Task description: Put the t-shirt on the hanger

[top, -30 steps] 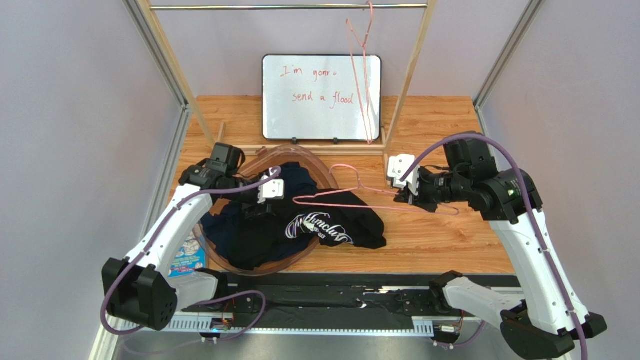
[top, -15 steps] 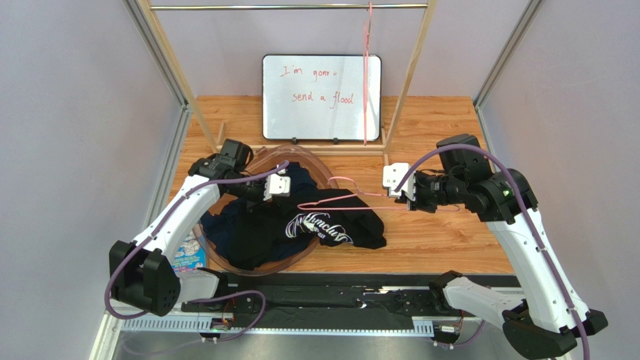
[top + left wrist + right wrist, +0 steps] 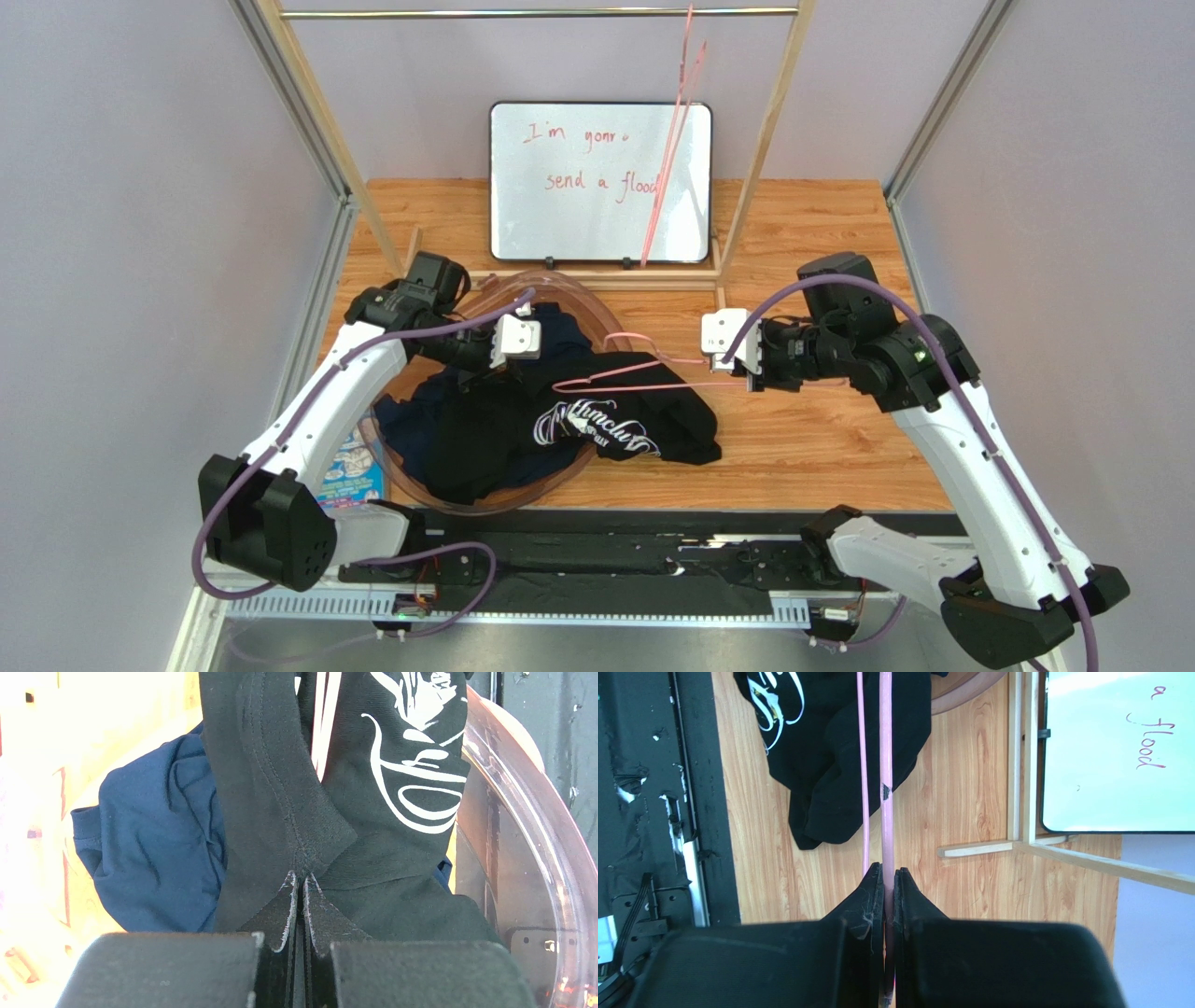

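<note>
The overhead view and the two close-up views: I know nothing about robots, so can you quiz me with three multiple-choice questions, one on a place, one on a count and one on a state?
1. Where does the navy garment lie?
A. On a chair
B. In the clear tub
C. On a shelf

2. How many pink hangers are there, counting the hanger in the right pincer?
A. One
B. Four
C. Two

3. What is the left pincer doing?
A. Shut on the black t-shirt
B. Wide open, holding nothing
C. Shut on a cup

Answers:
1 B: its blue folds lie within the tub's rim.
2 C: a second hanger hangs from the rail.
3 A: black fabric is pinched in it.
</note>
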Tool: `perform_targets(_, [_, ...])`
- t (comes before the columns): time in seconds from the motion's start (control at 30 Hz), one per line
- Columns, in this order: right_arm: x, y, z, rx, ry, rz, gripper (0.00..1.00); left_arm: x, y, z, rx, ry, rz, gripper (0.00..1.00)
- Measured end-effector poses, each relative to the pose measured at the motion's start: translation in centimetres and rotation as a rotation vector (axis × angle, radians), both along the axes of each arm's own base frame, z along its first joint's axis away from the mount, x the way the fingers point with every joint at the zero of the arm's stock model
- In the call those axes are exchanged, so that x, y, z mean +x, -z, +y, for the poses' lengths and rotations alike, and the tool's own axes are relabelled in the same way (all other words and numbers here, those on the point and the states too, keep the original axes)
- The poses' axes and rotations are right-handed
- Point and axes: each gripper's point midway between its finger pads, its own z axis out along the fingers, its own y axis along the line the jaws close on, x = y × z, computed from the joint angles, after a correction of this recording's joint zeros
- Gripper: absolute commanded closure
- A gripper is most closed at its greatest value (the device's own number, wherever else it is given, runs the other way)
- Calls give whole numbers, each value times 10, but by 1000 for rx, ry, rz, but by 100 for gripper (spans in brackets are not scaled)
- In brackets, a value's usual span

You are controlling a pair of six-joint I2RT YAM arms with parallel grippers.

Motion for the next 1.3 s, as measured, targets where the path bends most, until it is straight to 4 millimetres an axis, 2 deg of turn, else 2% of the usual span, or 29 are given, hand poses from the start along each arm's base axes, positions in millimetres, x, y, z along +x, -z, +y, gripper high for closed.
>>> perform_targets(0.27, [13,-9,9,37,-3,-55,100,3,-15,-3,-18,-2,-18,100])
perform_targets(0.53, [27,-5,22,67,-14,-74,100,-3,-17,-1,-11,1,3,100])
perform_targets(0.97, [30,-9,30,95,-61,-162,100,0,-27,1,-7,-2,-2,100])
perform_targets(1.17, [35,10,48,117,-95,-183,100,0,-40,-2,-28,4,-11,99])
perform_targets(1.3, [38,18,61,151,-99,-189,100,-2,-40,-2,-31,7,0,91])
